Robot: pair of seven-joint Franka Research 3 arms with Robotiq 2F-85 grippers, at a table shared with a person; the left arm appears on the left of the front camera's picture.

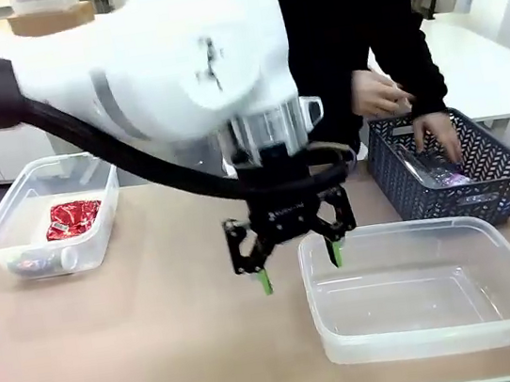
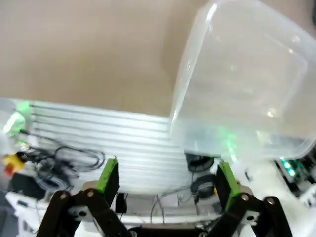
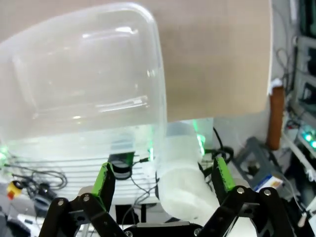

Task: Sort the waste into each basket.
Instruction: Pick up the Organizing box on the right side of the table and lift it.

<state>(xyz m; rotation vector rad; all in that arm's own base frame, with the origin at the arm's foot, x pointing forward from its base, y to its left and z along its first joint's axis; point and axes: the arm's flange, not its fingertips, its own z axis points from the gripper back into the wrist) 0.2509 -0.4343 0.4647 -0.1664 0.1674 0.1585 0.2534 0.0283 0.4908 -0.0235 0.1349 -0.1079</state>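
The red wrapper (image 1: 73,218) lies in the left tub (image 1: 100,239), beside what looks like a crushed bottle (image 1: 42,264). The left gripper (image 1: 301,270) hangs open by the near tub's (image 1: 429,345) left end. A person's hand (image 1: 437,134) reaches into the blue basket (image 1: 485,168); the right gripper (image 3: 163,174) stands open beside it.

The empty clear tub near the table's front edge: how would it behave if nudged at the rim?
The empty clear tub looks thin-walled, so probably light; it would likely slide on the smooth tabletop. Its broad flat base makes tipping unlikely. The walls may flex if pinched.
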